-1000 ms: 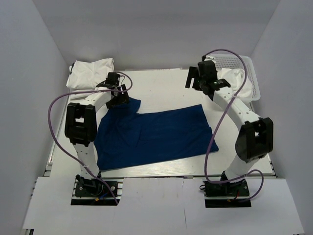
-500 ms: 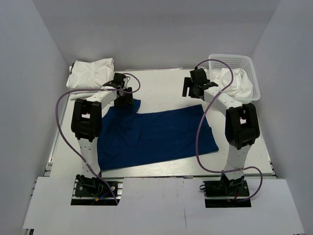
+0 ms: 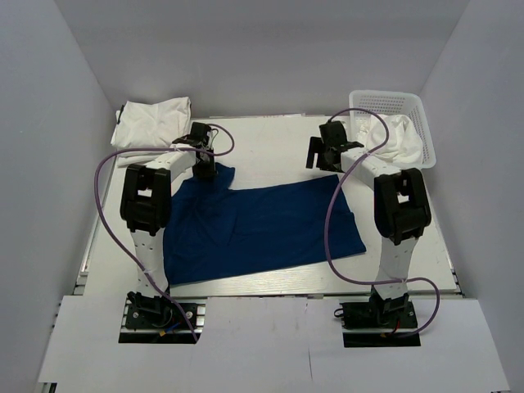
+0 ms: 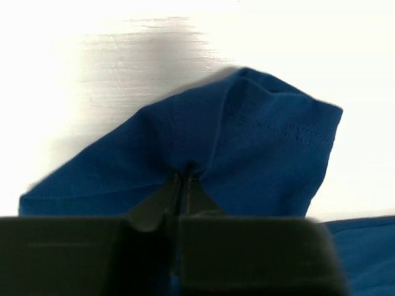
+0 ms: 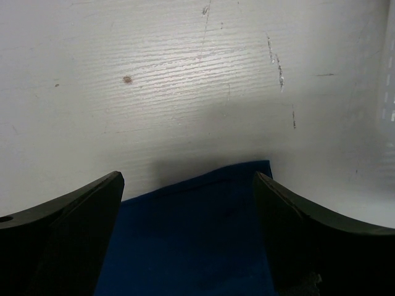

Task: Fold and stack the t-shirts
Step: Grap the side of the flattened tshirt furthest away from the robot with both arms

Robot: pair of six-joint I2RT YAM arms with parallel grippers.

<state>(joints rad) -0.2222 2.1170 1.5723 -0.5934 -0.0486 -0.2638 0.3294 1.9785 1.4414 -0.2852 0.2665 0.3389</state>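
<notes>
Royal blue t-shirt (image 3: 262,225) lies spread across the middle of the worktop. The left gripper (image 4: 183,179) is pinched tight on its far left corner, probably a sleeve hem. The right gripper (image 5: 187,180) hangs spread over the far right corner, holding nothing. It should drop squarely and bite the cloth well inside the edge. Both arms should then lift level so the fold runs straight.

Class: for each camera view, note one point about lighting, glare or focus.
Top external view: even light, sharp. Left wrist view: table blown out to white; left gripper blurred, blue t-shirt stitching crisp. Right wrist view: right gripper dark and out of focus; shadow on the table past the shirt.
</notes>
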